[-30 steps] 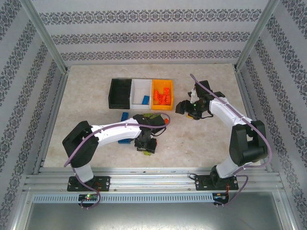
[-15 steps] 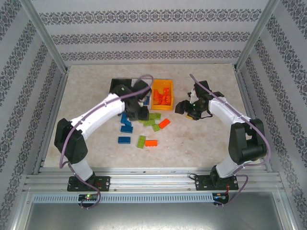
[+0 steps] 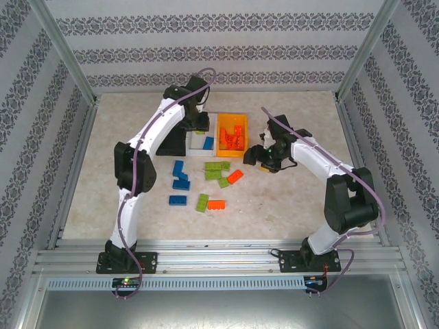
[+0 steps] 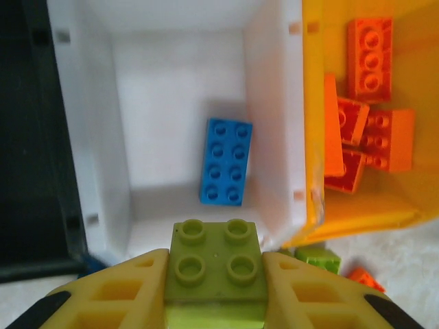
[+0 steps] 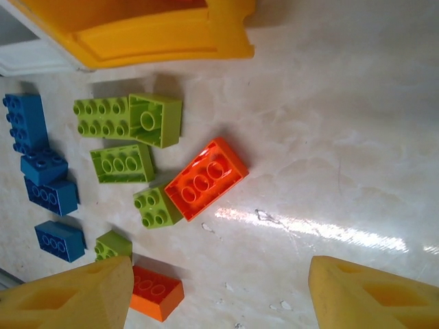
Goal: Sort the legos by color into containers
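A pale, marbled beige tabletop (image 3: 302,205) is being enclosed on three sides by walls papered in grey ornamental stripes (image 3: 219,55), with bare aluminium posts (image 3: 63,51) rising at the corners. Toward the far middle of the surface, a small black plastic bin (image 4: 27,171), a white plastic bin (image 4: 274,123) and an orange plastic bin (image 4: 357,212) are being kept side by side. One blue studded brick (image 4: 226,162) is lying in the white bin, and several orange-red studded bricks (image 4: 370,51) are being held in the orange one. Loose blue, lime-green and orange-red bricks (image 3: 212,175) are being left scattered on the tabletop just in front of the bins.

A lime-green four-stud plastic brick (image 4: 216,257) is being clamped between the yellow fingers of the left gripper (image 4: 216,291), raised above the bins and seen against the white one's near edge. The right gripper (image 5: 219,301) is being held with its jaws apart and nothing between them, low over the table beside the loose bricks.

Compared with a second ago, the left arm is no longer being folded low over the loose bricks; it is being stretched far out over the bins, and the bricks are being left uncovered. The right arm is being kept almost where it was.
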### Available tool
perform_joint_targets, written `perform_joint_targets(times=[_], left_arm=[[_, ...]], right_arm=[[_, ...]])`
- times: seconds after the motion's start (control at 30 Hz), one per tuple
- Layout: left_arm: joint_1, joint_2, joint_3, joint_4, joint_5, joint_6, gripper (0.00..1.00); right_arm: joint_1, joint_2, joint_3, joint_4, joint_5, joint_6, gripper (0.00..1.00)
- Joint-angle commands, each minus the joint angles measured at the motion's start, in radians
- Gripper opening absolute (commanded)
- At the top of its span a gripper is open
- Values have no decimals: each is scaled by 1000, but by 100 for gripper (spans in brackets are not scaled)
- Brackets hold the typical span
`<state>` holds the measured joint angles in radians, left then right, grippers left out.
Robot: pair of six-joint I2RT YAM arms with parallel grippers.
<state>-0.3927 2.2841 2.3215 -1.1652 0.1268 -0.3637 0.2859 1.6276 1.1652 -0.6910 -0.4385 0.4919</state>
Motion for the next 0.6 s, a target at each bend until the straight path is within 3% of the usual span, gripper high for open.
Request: perform_joint_targets(times=[0.0, 0.17, 0.57], left_arm=[[40, 44, 65, -58, 42, 27, 33], [81, 89, 95, -46, 84, 8, 33], [189, 47, 72, -53, 39, 12, 33]], right_arm=[[10, -20, 12, -49, 39, 17, 69], [16, -26, 10, -67, 61, 23, 69], [49, -16, -14, -56, 58, 40, 69]])
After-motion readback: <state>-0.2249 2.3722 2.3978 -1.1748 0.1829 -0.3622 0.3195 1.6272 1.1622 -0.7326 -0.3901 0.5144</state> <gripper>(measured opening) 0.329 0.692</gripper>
